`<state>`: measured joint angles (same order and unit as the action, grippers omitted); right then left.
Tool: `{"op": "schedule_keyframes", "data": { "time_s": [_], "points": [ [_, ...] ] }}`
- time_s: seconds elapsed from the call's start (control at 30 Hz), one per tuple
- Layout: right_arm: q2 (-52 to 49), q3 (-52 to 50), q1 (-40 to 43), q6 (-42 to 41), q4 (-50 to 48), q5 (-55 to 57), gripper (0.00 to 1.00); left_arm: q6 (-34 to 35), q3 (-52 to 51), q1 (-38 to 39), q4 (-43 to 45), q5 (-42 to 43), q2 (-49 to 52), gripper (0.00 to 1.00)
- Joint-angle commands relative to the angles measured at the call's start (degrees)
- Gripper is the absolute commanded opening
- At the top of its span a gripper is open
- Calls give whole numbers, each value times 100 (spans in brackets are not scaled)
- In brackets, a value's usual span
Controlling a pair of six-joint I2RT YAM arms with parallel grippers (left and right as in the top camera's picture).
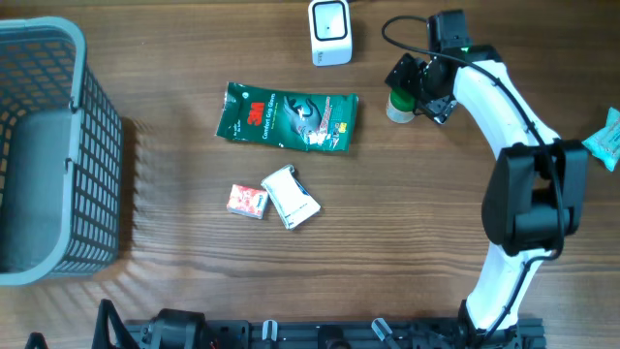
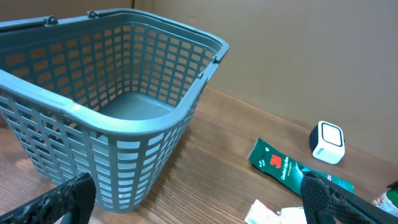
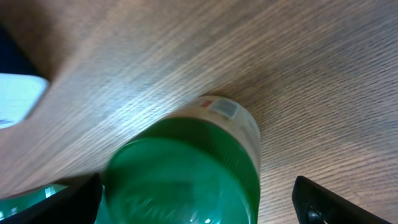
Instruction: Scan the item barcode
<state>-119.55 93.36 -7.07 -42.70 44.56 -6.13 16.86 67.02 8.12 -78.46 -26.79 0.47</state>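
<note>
Green-capped bottle (image 1: 397, 108) stands upright, upper right, between the right gripper's (image 3: 196, 186) parted jaws.
Cap up, axis vertical. One bottle, one scanner (image 1: 330, 32), one basket (image 1: 99, 145), two packets (image 1: 287, 118), two boxes (image 1: 248, 201); left gripper (image 2: 198, 186) also spread wide.

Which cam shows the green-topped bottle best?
Right wrist: the green-topped bottle fills the frame close up, with its green top and a label patch visible. Overhead shows it small and partly hidden under the right gripper. Left wrist catches at most a sliver at the right edge.
</note>
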Motion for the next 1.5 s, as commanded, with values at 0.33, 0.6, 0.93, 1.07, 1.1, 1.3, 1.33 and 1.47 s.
{"op": "schedule_keyframes", "data": {
  "time_s": [0.33, 0.6, 0.93, 1.07, 1.1, 1.3, 1.33, 1.47],
  "points": [
    [-136, 149, -20, -3027, 1147, 109, 70, -9, -7, -35, 17, -35, -15, 100],
    [-136, 146, -20, -6898, 1578, -3154, 83, -9, -7, -35, 42, -35, -15, 100],
    [1847, 146, -24, -6212, 1554, -2487, 87, -9, -7, -35, 42, -35, -15, 100],
    [3447, 146, -24, -754, 586, 66, 100, -9, -7, -35, 42, -35, -15, 100],
    [3565, 146, -24, 752, 420, 28, 100, -9, -7, -37, 39, -35, -15, 100],
    [3296, 63, -24, 6898, 1475, -1298, 100, -9, -7, -37, 37, -35, -15, 100],
    [3191, 63, -24, 7125, 1462, -1438, 100, -9, -7, -37, 37, -35, -15, 100],
    [2094, 63, -74, 7257, 1558, -1615, 99, -9, -7, -37, 35, -35, -15, 100]
  ]
}}
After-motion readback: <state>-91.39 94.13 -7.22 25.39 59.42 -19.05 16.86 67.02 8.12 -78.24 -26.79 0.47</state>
